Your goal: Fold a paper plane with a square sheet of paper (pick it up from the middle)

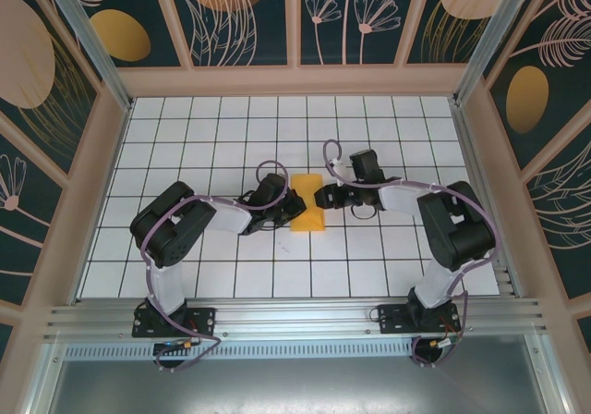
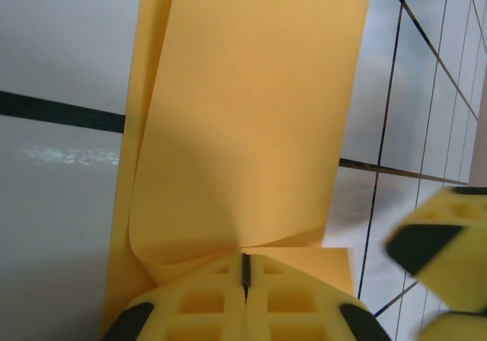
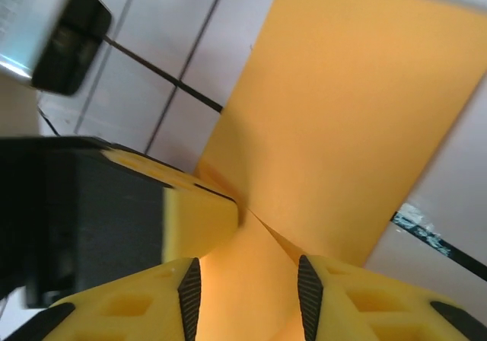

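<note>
The orange-yellow square sheet of paper (image 1: 308,209) lies folded over on the white grid table (image 1: 212,137) between both arms. In the left wrist view its upper flap (image 2: 251,113) curls up from a crease that runs into my left gripper (image 2: 245,269), which is shut on the paper's edge. My left gripper (image 1: 294,209) comes in from the left, my right gripper (image 1: 325,195) from the right. My right gripper (image 3: 245,295) is open, its pads apart over the sheet (image 3: 358,128), close to the left fingertip (image 3: 199,221). The paper plane is not made yet.
Patterned walls with orange oval prints (image 1: 120,33) enclose the table on three sides. A metal rail (image 1: 295,317) runs along the near edge by the arm bases. White grid tiles stretch to the far wall and to both sides of the paper.
</note>
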{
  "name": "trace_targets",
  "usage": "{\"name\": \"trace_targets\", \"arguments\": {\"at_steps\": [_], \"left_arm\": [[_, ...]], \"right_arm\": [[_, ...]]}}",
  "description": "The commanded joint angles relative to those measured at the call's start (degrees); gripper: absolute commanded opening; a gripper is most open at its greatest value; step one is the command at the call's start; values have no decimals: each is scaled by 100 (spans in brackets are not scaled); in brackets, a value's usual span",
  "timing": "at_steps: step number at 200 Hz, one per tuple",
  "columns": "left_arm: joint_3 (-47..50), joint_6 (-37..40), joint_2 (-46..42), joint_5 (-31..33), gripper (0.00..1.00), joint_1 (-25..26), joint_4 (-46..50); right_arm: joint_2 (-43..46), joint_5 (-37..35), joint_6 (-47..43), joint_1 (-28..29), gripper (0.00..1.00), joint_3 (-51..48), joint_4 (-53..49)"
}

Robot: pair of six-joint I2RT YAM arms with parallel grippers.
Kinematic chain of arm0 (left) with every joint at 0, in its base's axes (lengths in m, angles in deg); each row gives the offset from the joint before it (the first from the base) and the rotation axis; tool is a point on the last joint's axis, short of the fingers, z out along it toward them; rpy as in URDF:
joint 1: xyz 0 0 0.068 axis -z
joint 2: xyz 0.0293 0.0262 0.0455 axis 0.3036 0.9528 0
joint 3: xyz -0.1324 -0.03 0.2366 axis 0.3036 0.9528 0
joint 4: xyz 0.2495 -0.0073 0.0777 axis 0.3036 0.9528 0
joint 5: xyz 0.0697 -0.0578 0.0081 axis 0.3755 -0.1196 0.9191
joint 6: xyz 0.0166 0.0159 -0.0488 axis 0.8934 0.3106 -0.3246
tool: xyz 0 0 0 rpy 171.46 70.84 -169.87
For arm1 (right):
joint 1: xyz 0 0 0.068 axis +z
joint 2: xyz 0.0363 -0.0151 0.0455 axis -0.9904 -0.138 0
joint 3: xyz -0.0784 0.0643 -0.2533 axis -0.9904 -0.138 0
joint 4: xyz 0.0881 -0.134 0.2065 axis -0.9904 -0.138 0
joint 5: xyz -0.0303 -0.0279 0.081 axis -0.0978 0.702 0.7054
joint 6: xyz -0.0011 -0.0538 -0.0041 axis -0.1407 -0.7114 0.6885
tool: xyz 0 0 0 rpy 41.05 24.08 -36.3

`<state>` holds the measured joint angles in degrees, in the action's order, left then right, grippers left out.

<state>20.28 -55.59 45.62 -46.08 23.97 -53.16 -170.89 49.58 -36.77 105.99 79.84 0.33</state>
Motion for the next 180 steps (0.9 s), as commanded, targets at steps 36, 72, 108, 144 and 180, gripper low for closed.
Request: {"name": "trace_targets", "arguments": {"at_steps": [36,72,108,144,180], "left_arm": [[90,34,154,125,1,44,136],[75,31,133,116,1,41,116],[64,54,134,107,1,41,118],[62,47,127,104,1,38,125],[58,67,97,107,1,45,134]], "right_arm": [[301,544,512,-63,46,-461,-74],[82,562,636,-20,46,-439,-101],[-143,623,658,2,45,-397,-119],[-285,744,652,27,39,-297,-81],[-400,687,605,10,26,-232,-129]]}}
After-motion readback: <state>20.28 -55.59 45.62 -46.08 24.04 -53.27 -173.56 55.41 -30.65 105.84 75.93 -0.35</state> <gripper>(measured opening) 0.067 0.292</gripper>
